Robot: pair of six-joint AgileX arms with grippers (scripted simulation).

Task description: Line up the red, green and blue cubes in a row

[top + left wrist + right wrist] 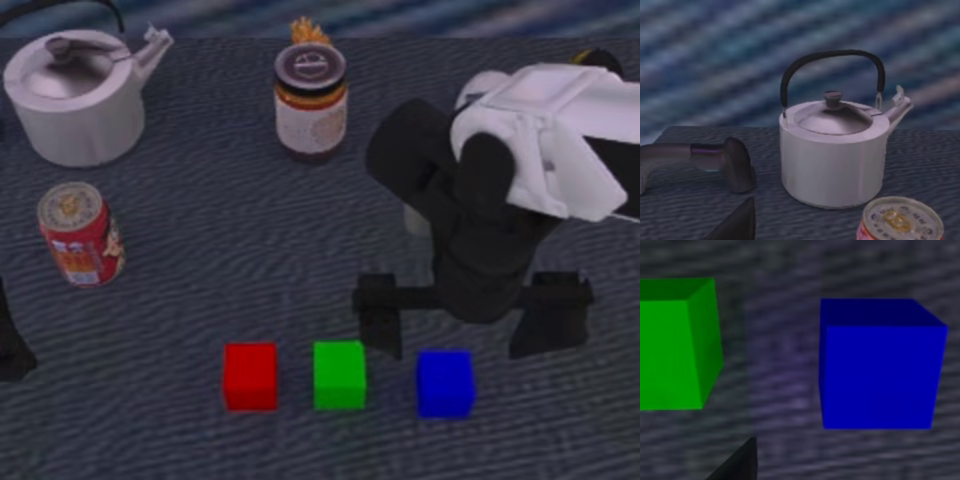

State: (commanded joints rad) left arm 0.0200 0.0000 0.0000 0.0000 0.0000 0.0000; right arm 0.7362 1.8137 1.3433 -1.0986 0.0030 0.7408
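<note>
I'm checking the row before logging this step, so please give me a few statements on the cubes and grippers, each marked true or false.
1. The red cube, green cube and blue cube lie in a row with gaps between them. True.
2. The green cube is at the row's right end. False: it is in the middle, and blue is rightmost.
3. The right gripper is open above the table, holding nothing. True.
4. The right gripper holds the blue cube. False: the cube sits free on the table.

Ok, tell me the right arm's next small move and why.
Probably lift straight up and withdraw: the right gripper hangs with jaws spread behind the small matte blue cube, holding nothing, and that cube already sits in row with the green cube and red cube.
</note>
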